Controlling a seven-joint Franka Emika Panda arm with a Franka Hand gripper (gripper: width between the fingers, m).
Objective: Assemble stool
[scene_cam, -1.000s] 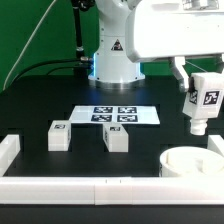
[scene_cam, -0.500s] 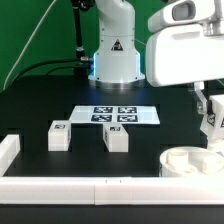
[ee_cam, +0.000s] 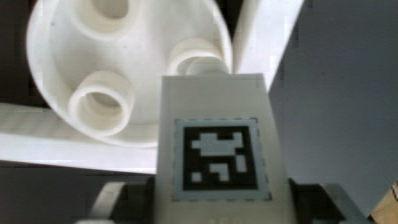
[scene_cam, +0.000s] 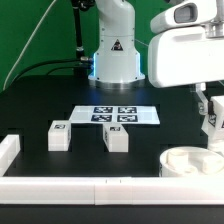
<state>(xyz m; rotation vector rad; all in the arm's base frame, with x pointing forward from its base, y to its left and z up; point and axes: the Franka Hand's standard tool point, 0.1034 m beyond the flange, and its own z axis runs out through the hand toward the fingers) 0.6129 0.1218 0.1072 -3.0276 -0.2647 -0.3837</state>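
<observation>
My gripper (scene_cam: pixel 209 112) is shut on a white block leg (scene_cam: pixel 212 130) with a square tag and holds it upright just above the far right side of the round white seat (scene_cam: pixel 190 162). In the wrist view the leg (ee_cam: pixel 214 120) stands between my fingers (ee_cam: pixel 121 200), its far end over the seat (ee_cam: pixel 107 60) close to a socket hole. I cannot tell whether the leg touches the seat. Two more tagged legs lie on the table, one (scene_cam: pixel 58 136) at the exterior view's left and one (scene_cam: pixel 116 138) near the middle.
The marker board (scene_cam: pixel 117 115) lies flat behind the two loose legs. A long white border bar (scene_cam: pixel 90 186) runs along the front, with a short one (scene_cam: pixel 8 150) at the exterior view's left. The robot base (scene_cam: pixel 112 55) stands at the back.
My gripper has moved toward the exterior view's right and down with the leg, from higher above the seat to just over it. It has held nearly still in the last half second.
</observation>
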